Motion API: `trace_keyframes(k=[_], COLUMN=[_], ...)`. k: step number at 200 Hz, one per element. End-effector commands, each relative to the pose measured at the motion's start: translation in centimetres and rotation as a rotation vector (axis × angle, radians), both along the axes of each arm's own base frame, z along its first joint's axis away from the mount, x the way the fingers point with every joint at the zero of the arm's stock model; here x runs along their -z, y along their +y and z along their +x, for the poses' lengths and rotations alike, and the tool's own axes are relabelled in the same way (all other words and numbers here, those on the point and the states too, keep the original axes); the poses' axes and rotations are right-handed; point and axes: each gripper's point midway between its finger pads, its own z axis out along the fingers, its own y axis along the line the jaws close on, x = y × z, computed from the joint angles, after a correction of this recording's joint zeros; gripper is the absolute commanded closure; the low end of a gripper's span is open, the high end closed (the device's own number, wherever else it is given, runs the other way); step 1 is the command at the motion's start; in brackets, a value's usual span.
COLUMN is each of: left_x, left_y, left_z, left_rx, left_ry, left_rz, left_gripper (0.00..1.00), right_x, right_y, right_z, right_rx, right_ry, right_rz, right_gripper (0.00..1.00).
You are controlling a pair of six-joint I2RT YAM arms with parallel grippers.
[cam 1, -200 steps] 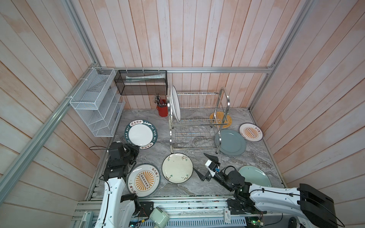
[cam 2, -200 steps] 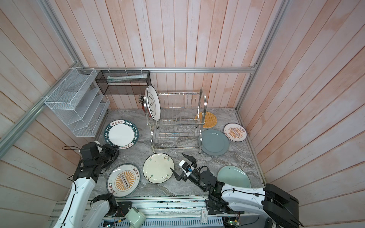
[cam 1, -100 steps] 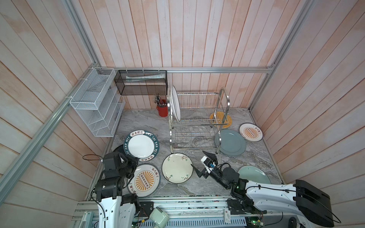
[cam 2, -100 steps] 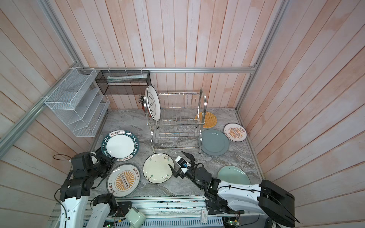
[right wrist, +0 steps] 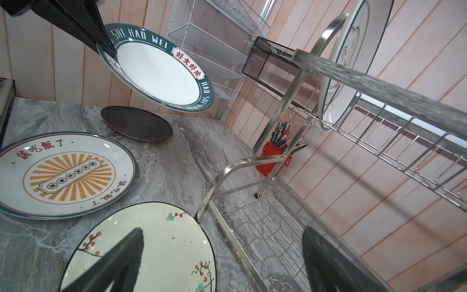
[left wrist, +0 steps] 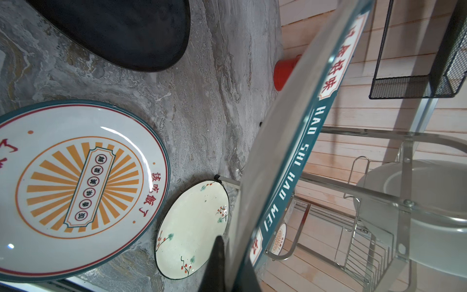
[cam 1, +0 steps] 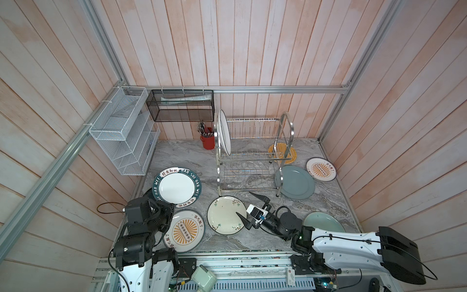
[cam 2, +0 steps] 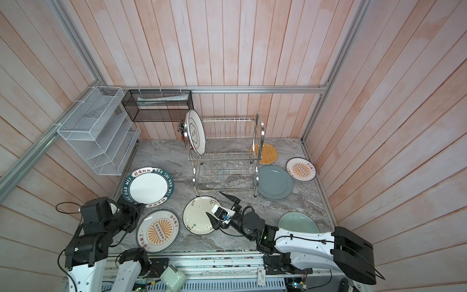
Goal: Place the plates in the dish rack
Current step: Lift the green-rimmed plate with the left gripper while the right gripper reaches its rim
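My left gripper (cam 1: 158,202) is shut on the near rim of the dark-lettered, teal-rimmed plate (cam 1: 177,185), held tilted above the table; the wrist view shows its fingers (left wrist: 214,265) pinching the rim (left wrist: 290,177). A black plate (right wrist: 136,126) lies beneath it. My right gripper (cam 1: 243,203) is open over the right edge of the cream floral plate (cam 1: 222,215), holding nothing. The dish rack (cam 1: 286,131) stands behind, with one white plate (cam 1: 223,131) upright at the left end of its upper tier. A sunburst plate (cam 1: 185,231) lies front left.
Grey-blue plate (cam 1: 297,182), small sunburst plate (cam 1: 321,169), orange lattice plate (cam 1: 281,153) and pale green plate (cam 1: 323,222) lie to the right of the rack. A red pen cup (cam 1: 207,141), white mesh organiser (cam 1: 121,134) and black mesh basket (cam 1: 182,106) are at the back left.
The left gripper has raised the lettered plate off the table and drawn it toward the front. The right gripper has moved left, over the floral plate's edge.
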Motion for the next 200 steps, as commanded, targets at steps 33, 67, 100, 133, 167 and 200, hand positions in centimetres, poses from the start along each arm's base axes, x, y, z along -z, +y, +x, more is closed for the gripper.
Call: trace_keyframes(k=[33, 67, 100, 133, 167, 200], left_x=[-3.3, -3.4, -3.6, -3.5, -2.0, -1.9], left_y=[-1.2, -3.0, -6.7, -9.7, -12.9, -13.6], left_z=[2.7, 5.2, 6.5, 6.3, 5.7, 4.5], left_rx=[0.044, 0.088, 0.158, 0.188, 0.233, 0.224], left_ry=[-0.138, -0.129, -0.105, -0.09, 0.008, 0.026], left_rz=[-0.067, -0.047, 0.011, 0.073, 0.144, 0.172], left_gripper=[1.0, 1.0, 1.0, 1.0, 1.0, 1.0], right_x=[-0.7, -1.5, -1.6, -1.5, -1.0, -0.5], right_y=[-0.2, -0.6, -1.0, -0.8, 0.5, 1.9], right_z=[0.0, -0.2, 0.0, -0.7, -1.6, -2.4], right_rx=[0.015, 0.016, 0.035, -0.011, -0.07, -0.101], right_ry=[-0.038, -0.033, -0.028, -0.01, -0.015, -0.05], right_rz=[-0.024, 0.005, 0.001, 0.001, -0.06, -0.14], right_gripper=[0.02, 0.02, 0.02, 0.02, 0.02, 0.03])
